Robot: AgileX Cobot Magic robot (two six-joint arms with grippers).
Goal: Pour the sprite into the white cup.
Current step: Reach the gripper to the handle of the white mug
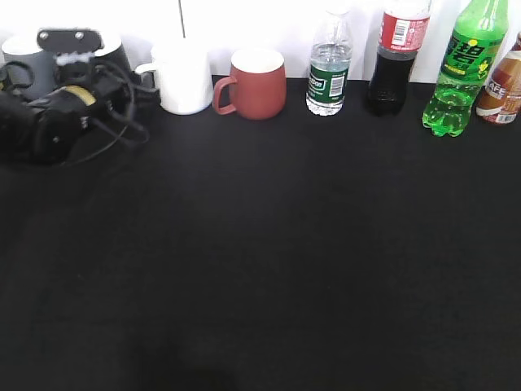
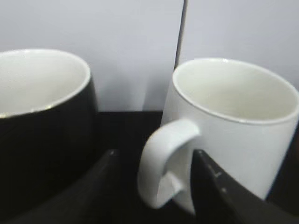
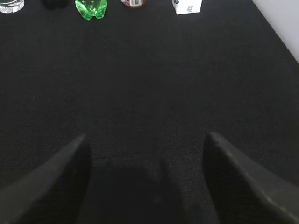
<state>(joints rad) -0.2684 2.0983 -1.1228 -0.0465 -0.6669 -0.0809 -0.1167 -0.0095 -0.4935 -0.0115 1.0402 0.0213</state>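
The white cup [image 1: 186, 77] stands at the back left of the black table, its handle pointing left. In the left wrist view the white cup [image 2: 233, 121] is close up and its loop handle lies between the two fingers of my left gripper [image 2: 155, 154], which is open around it. In the exterior view my left gripper [image 1: 145, 85] sits at the cup's handle. The sprite [image 1: 460, 73], a green bottle, stands upright at the back right; its bumpy base shows in the right wrist view [image 3: 91, 8]. My right gripper [image 3: 147, 135] is open and empty over bare table, far from the sprite.
A reddish-brown mug [image 1: 256, 83], a small water bottle [image 1: 329, 69], a cola bottle [image 1: 396, 59] and a brown bottle [image 1: 503, 90] stand along the back. A black mug [image 2: 42, 121] is just left of the white cup. A white box [image 3: 188, 6] stands near the table's right edge.
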